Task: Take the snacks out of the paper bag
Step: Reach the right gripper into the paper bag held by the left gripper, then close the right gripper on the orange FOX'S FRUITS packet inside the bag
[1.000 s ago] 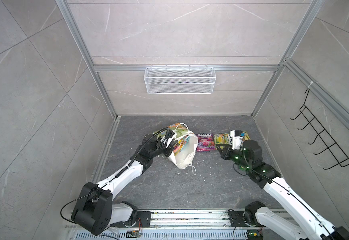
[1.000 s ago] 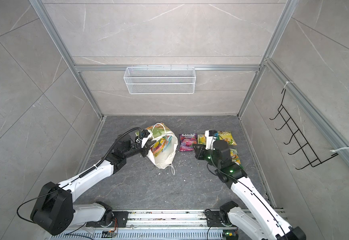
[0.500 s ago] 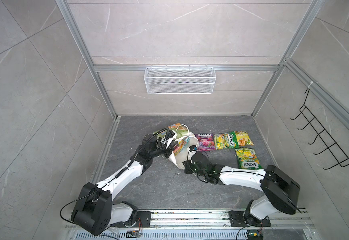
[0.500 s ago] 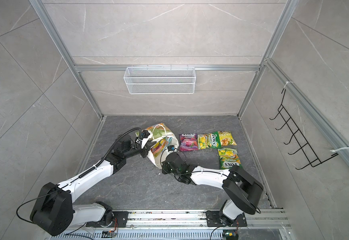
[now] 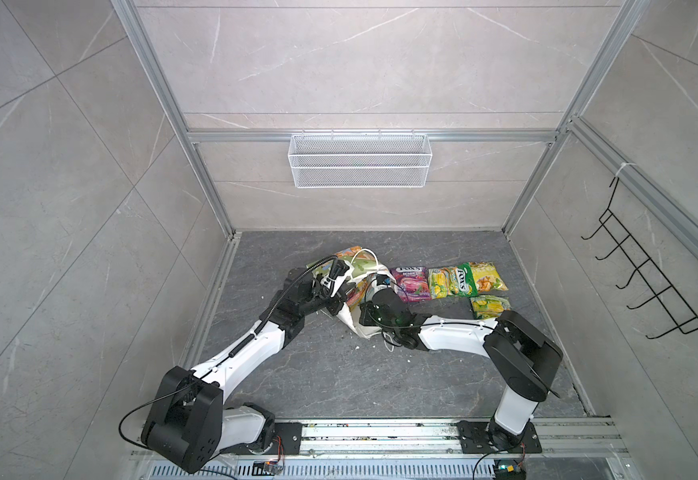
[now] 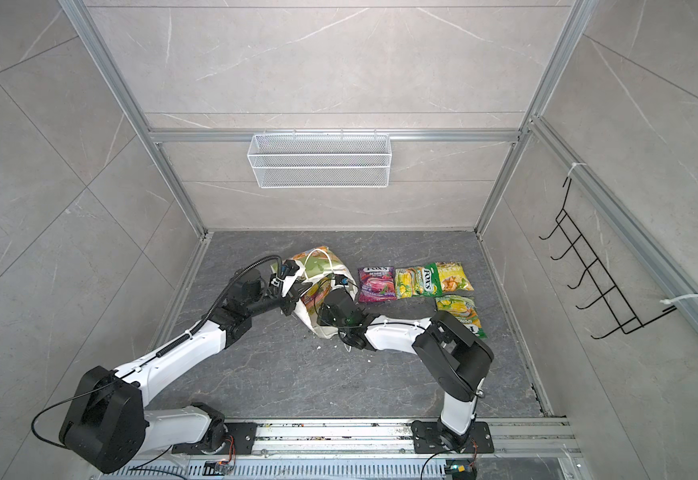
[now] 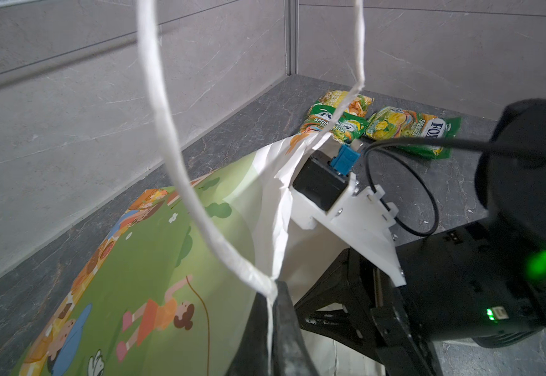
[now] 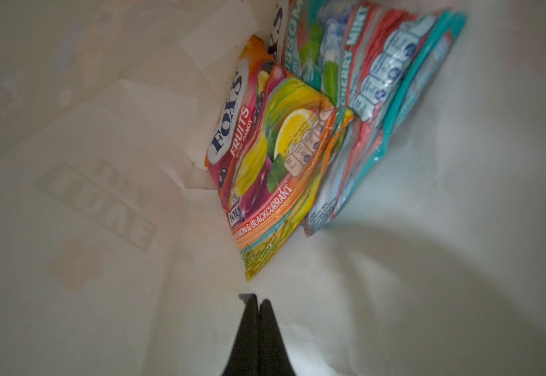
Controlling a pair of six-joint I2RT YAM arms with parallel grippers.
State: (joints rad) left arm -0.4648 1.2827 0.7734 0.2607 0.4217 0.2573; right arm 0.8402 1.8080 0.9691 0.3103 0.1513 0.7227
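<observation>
The paper bag (image 5: 362,270) is tipped over mid tabletop (image 5: 339,374), and I can make out 2 snacks in it: an orange pouch (image 8: 265,156) reading FOX'S FRUITS, and a teal-red pouch (image 8: 379,81) leaning right behind it, touching. Only the right wrist view shows that. In both top views the bag's mouth shows just a sliver of colour.

That view also has the right gripper (image 8: 258,301) inside the bag, jaws pressed together on nothing, just short of the orange pouch. From above it's hidden by the bag.

The left wrist view shows the left gripper (image 7: 270,302) clamped on the bag's rim where the cord handle (image 7: 167,130) joins.

Outside, 4 more lie flat to the bag's right. A purple pouch (image 5: 411,282), yellow-green pouch (image 5: 449,282) and yellow pouch (image 5: 486,276) sit in a row, with a 2nd yellow-green pouch (image 5: 489,306) just in front of the yellow one.
</observation>
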